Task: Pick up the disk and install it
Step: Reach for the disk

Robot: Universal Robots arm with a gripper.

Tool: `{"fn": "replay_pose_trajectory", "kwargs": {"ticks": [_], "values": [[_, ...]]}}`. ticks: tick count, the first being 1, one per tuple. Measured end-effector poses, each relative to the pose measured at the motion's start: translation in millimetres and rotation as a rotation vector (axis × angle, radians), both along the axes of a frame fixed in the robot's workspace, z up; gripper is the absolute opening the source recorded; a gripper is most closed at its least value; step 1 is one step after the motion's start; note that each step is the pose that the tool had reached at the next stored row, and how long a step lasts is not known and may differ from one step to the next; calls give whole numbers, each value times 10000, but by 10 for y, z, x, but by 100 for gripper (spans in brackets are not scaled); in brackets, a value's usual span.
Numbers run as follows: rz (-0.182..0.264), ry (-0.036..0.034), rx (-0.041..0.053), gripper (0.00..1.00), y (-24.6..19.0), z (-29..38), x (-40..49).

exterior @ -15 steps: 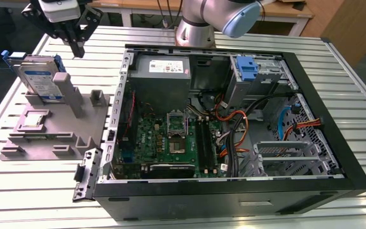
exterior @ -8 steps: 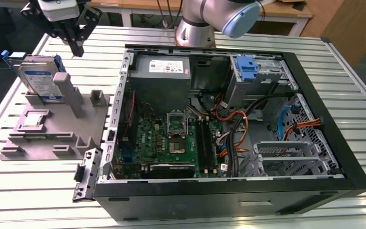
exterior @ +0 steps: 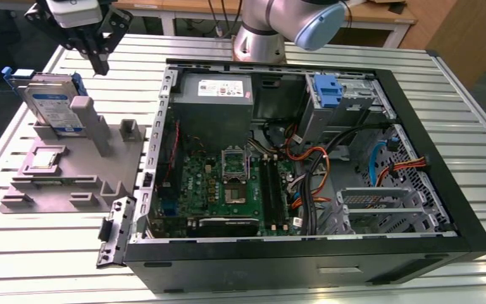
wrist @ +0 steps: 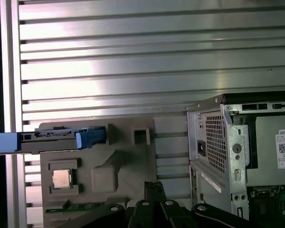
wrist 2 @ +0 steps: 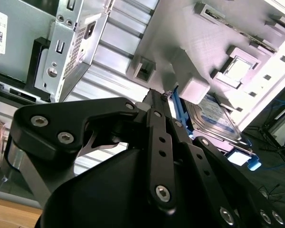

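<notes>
Hovering at the upper left of the exterior view, the hand (exterior: 100, 63) is clenched on nothing, near the disk (exterior: 51, 104), which stands on edge in a grey holder (exterior: 66, 183) on the counter (exterior: 40, 266), probably so its top edge is free to grip.

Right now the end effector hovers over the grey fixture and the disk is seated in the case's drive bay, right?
No. The exterior view shows the disk standing upright in the grey fixture, outside the computer case. The end effector does hover over the fixture.
</notes>
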State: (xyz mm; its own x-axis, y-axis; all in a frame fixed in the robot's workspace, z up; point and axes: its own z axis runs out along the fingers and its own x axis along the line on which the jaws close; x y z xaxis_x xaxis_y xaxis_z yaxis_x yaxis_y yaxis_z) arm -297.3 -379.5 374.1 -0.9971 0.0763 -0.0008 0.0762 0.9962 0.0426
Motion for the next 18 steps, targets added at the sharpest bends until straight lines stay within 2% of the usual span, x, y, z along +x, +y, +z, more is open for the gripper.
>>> {"fn": "replay_pose_trajectory", "kwargs": {"ticks": [13, 18], "values": [[0, -1, 0, 10, 50, -2, -220], [2, 0, 0, 10, 54, -2, -233]]}}
